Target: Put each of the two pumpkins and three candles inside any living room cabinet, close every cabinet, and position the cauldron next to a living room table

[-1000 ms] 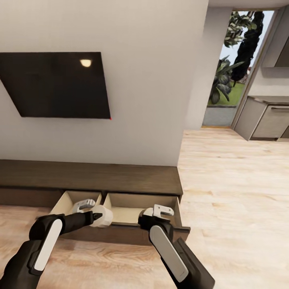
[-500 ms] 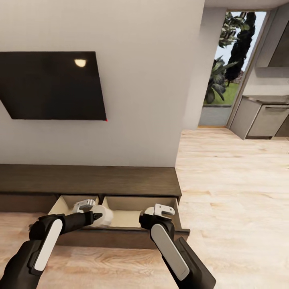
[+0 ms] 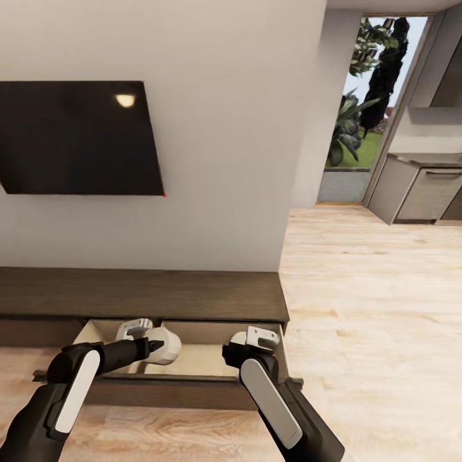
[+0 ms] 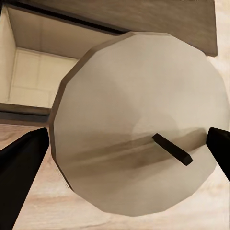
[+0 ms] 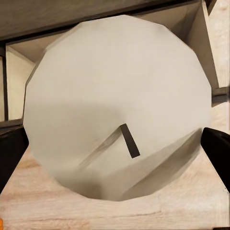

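Observation:
The cabinet (image 3: 160, 292) runs low along the wall, and its two right drawers stand pulled out with their pale beige insides showing (image 3: 205, 350). My left gripper (image 3: 151, 345) is shut on an off-white candle (image 3: 164, 344) held over the divider between the drawers. In the left wrist view that candle (image 4: 139, 110) shows its wick end between the dark fingers (image 4: 21, 172). My right gripper (image 3: 249, 341) hovers over the right drawer. The right wrist view shows it shut on a second candle (image 5: 115, 96) between its fingers (image 5: 218, 148). An orange edge of a pumpkin shows in that view's bottom left corner; the cauldron and table are out of view.
A black TV (image 3: 77, 138) hangs on the wall above the cabinet. To the right, open wood floor (image 3: 372, 321) leads to a doorway with plants (image 3: 369, 109) and grey kitchen units (image 3: 423, 192). The drawer front (image 3: 179, 391) juts out toward me.
The whole view has shifted as the camera moved, so the TV sits further left. Both grippers, still holding their candles, are now further in over the open drawers.

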Controlling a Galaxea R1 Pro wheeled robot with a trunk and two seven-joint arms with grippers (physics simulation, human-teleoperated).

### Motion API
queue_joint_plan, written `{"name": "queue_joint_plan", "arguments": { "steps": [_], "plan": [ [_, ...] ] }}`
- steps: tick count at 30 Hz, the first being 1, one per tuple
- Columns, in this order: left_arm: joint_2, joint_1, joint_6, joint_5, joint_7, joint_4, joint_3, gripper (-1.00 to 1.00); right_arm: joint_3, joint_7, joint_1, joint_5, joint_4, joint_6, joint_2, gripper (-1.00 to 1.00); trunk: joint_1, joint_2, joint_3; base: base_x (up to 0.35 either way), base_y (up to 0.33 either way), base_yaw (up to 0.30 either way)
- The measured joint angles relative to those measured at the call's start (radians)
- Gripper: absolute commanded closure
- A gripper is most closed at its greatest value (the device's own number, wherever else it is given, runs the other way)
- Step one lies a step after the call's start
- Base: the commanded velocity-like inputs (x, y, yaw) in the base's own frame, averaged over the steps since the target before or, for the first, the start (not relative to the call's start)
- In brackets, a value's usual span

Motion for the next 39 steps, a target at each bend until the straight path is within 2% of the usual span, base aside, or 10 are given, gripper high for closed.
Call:
{"name": "queue_joint_plan", "arguments": {
  "steps": [28, 29, 31, 32, 36, 38, 39],
  "plan": [
    [-0.001, 0.000, -0.003, 0.000, 0.004, 0.002, -0.004, 1.00, 0.003, 0.000, 0.000, -0.001, 0.004, 0.000, 0.000, 1.00, 0.000, 0.000, 0.000, 0.097, -0.082, 0.000],
    [-0.007, 0.000, -0.004, -0.001, 0.007, 0.002, -0.005, 1.00, 0.003, 0.000, 0.000, -0.001, 0.004, 0.000, 0.000, 1.00, 0.000, 0.000, 0.000, 0.004, -0.003, 0.000],
    [-0.034, 0.000, -0.007, -0.001, 0.019, 0.002, -0.008, 1.00, 0.003, 0.000, 0.000, -0.001, 0.004, 0.000, 0.000, 1.00, 0.000, 0.000, 0.000, 0.002, -0.002, 0.000],
    [-0.051, 0.000, -0.009, -0.004, 0.035, 0.002, -0.009, 1.00, 0.004, 0.000, 0.000, -0.001, 0.004, 0.000, 0.000, 1.00, 0.000, 0.000, 0.000, 0.000, 0.000, 0.000],
    [-0.130, 0.000, -0.013, -0.025, 0.244, 0.007, -0.029, 1.00, 0.006, 0.000, 0.000, 0.000, 0.015, 0.001, 0.000, 1.00, 0.000, 0.000, 0.000, 0.000, 0.000, 0.000],
    [-0.157, 0.000, -0.016, -0.021, 0.345, 0.008, -0.046, 1.00, 0.006, 0.000, 0.000, 0.001, 0.030, 0.000, 0.000, 1.00, 0.000, 0.000, 0.000, 0.000, 0.000, 0.000],
    [-0.164, 0.000, -0.017, -0.024, 0.378, 0.009, -0.050, 1.00, 0.006, 0.000, 0.000, 0.002, 0.037, 0.000, 0.000, 1.00, 0.000, 0.000, 0.000, 0.000, 0.000, 0.000]
  ]
}}
